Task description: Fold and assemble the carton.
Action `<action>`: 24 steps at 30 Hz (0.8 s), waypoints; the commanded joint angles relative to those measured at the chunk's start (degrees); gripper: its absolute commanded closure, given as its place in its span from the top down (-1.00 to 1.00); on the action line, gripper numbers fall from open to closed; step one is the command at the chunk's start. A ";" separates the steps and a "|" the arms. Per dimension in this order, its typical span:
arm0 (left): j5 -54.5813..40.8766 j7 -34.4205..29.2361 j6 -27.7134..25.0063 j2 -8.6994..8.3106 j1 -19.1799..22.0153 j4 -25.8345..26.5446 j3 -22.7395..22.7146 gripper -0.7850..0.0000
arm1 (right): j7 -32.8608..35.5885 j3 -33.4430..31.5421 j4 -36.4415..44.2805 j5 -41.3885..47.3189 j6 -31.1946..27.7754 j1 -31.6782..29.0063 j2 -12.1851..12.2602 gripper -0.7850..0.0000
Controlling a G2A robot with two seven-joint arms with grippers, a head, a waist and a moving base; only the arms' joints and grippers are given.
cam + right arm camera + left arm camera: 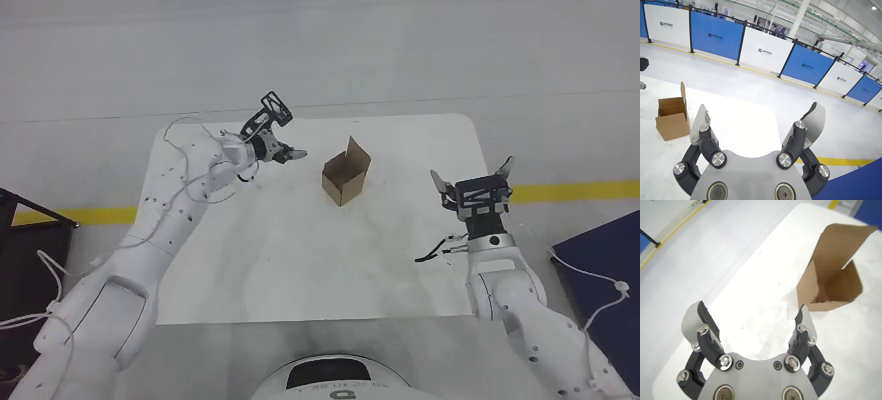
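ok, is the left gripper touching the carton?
Apart. Top view shows a strip of bare table between the open left gripper and the carton.

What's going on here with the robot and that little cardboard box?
A two-armed robot is working on a carton that stands on a white table. The carton is upright and open at the top, with one flap sticking up. Neither arm is holding it. The left gripper hangs open just beside the carton, and the right gripper is open too, farther off near the table's edge.
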State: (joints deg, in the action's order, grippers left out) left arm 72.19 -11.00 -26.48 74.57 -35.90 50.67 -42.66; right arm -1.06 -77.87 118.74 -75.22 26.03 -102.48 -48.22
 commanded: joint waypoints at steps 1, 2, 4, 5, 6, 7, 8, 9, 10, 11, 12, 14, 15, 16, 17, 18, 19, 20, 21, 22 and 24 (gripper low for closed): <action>1.91 2.26 3.46 1.77 1.03 -2.69 2.96 1.00 | 0.36 -0.11 -0.65 -0.49 0.42 0.15 -0.28 1.00; 2.37 3.05 4.61 2.76 1.54 -4.08 4.38 1.00 | 0.52 0.05 -0.75 -0.81 0.81 0.15 -0.44 1.00; 2.22 4.18 6.34 4.77 2.31 -7.64 6.77 1.00 | 0.42 0.36 -1.05 -1.47 1.43 0.07 -0.75 1.00; 2.18 4.59 6.72 5.75 2.82 -9.24 7.82 1.00 | 0.12 0.42 -1.27 -2.03 1.88 -0.01 -0.89 1.00; 1.56 5.16 6.64 6.65 3.21 -10.98 8.54 1.00 | -0.16 0.47 -1.47 -2.60 2.37 -0.14 -1.04 1.00; 1.06 5.40 6.25 7.50 3.68 -12.72 9.20 1.00 | -0.34 0.55 -1.58 -3.09 2.69 -0.28 -1.18 1.00; 0.60 5.44 5.74 8.29 4.16 -14.32 9.76 1.00 | -0.45 0.59 -1.65 -3.49 2.83 -0.39 -1.31 1.00; 0.25 5.40 5.19 8.80 4.39 -15.31 10.12 1.00 | -0.45 0.58 -1.72 -3.66 3.01 -0.45 -1.40 1.00; -0.52 5.47 3.59 9.73 4.83 -17.03 10.72 1.00 | -0.35 0.56 -1.84 -4.00 3.30 -0.56 -1.58 1.00; -0.82 5.50 2.36 10.32 5.21 -18.27 11.12 1.00 | -0.24 0.56 -1.91 -4.30 3.41 -0.60 -1.71 1.00; -1.33 6.06 0.96 10.84 5.49 -19.21 11.36 1.00 | -0.07 0.57 -2.04 -4.71 3.35 -0.62 -1.83 1.00; -2.79 8.62 -1.66 11.53 5.83 -20.89 11.21 1.00 | 0.38 0.72 -2.27 -5.16 2.41 -0.51 -2.04 1.00; -2.90 9.28 -2.28 11.68 5.95 -21.45 11.21 1.00 | 0.63 0.75 -2.44 -5.30 1.91 -0.44 -2.10 1.00; -3.14 10.66 -2.51 11.86 6.06 -22.42 11.02 1.00 | 1.50 0.82 -3.13 -5.63 0.67 -0.07 -2.20 1.00; -3.54 11.86 -2.93 11.95 5.85 -22.83 10.83 1.00 | 2.19 0.87 -3.65 -5.82 0.00 0.50 -2.31 1.00; -3.91 12.62 -3.59 11.98 5.66 -23.07 10.66 1.00 | 2.77 1.02 -4.08 -5.87 -0.51 0.89 -2.39 1.00; -3.86 13.69 -4.44 11.94 5.44 -23.53 10.54 1.00 | 3.78 1.37 -4.86 -6.05 -1.56 1.83 -2.56 1.00; -3.46 14.34 -4.89 11.90 5.24 -23.61 10.58 1.00 | 4.51 1.71 -5.53 -6.07 -2.41 2.69 -2.71 1.00; -3.21 14.94 -5.62 11.86 4.99 -23.51 10.60 1.00 | 5.17 2.07 -6.17 -6.11 -3.12 3.50 -2.86 1.00; -3.03 15.54 -6.38 11.80 4.74 -23.31 10.58 1.00 | 5.68 2.51 -6.63 -6.24 -4.25 4.23 -3.00 1.00; -2.49 16.20 -7.78 11.69 4.39 -22.74 10.60 1.00 | 6.41 3.11 -7.58 -6.17 -5.85 5.57 -3.28 1.00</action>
State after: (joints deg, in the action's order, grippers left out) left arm 69.41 4.90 -33.52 86.32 -31.34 27.60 -32.07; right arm 5.04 -75.04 111.60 -81.45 20.99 -97.60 -51.36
